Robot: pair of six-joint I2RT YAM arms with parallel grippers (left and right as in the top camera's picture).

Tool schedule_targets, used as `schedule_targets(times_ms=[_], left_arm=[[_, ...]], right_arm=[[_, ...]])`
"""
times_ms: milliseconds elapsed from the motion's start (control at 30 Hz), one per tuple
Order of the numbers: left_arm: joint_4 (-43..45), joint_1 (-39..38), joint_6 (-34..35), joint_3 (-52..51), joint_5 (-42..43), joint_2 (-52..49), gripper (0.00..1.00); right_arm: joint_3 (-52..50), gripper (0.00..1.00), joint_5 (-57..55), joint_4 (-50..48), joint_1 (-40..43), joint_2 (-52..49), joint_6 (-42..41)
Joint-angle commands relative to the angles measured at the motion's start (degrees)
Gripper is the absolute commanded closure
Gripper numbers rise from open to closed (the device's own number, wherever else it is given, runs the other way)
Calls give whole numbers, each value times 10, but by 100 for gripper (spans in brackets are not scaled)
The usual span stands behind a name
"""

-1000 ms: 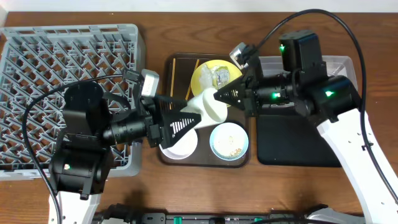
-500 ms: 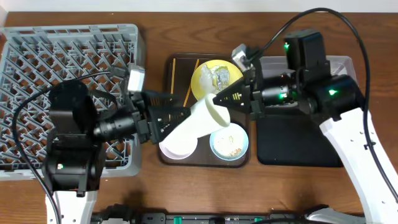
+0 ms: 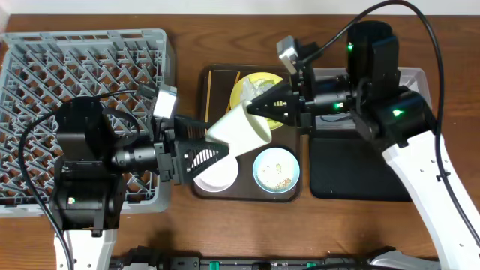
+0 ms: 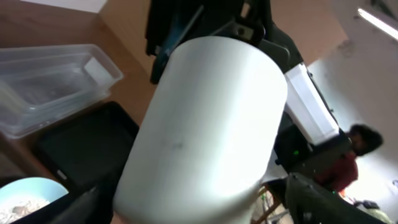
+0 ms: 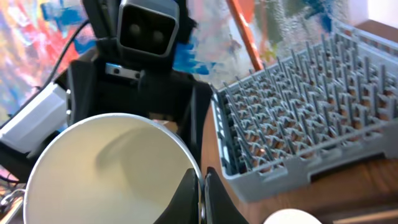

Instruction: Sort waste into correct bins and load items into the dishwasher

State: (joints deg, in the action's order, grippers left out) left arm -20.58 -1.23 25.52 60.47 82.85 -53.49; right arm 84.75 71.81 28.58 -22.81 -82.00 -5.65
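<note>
white cup [image 3: 241,131] is in the air over the brown tray [image 3: 214,81], tilted, mouth toward the right arm and base toward the left arm. right gripper [image 3: 256,112] has its fingers together on the cup's rim, one inside the mouth and one outside, clear in the right wrist view. left gripper [image 3: 216,141] has its fingers spread wide, one on either side of the base end. The left wrist view is mostly cup wall, so I can't tell if the pads press or only straddle it. Reads as a hand-over between arms, direction unclear

Other task things:
- white bowl [image 3: 217,174] and light-blue bowl [image 3: 276,169] with beige crumbs sit on the tray's near end, below the cup
- yellow plate [image 3: 247,86] is at the tray's far end, wrapper or tissue on it, partly hidden by the right gripper
- dish rack [image 3: 82,67] is left of the tray
- black tray [image 3: 360,169] and clear tub [image 3: 409,75] are on the right

Handling, as a judgement:
- the cup is probably light and rigid, with a smooth wall that could slip
- a rim pinch alone has little contact, so the cup can swing
- if it is ceramic, a drop onto the bowls could chip something
- the safer hold is across the body near the base, fingers wide, where the left gripper sits
- that hold leaves the rim free to set the cup mouth-down between the rack pegs
</note>
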Motion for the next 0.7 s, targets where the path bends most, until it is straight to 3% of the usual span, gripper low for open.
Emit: schedule_targets(times_ms=[0, 133, 567, 667], left_arm=[[2, 0, 0, 12, 44, 1, 19], [2, 0, 1, 12, 51, 1, 32], [4, 0, 0, 12, 50, 1, 44], [4, 0, -4, 12, 50, 1, 41]], right_arm=[[8, 99, 2, -18, -14, 6, -40], [8, 99, 0, -23, -22, 6, -42], [8, 98, -16, -22, -31, 6, -50], [8, 91, -35, -21, -31, 6, -50]])
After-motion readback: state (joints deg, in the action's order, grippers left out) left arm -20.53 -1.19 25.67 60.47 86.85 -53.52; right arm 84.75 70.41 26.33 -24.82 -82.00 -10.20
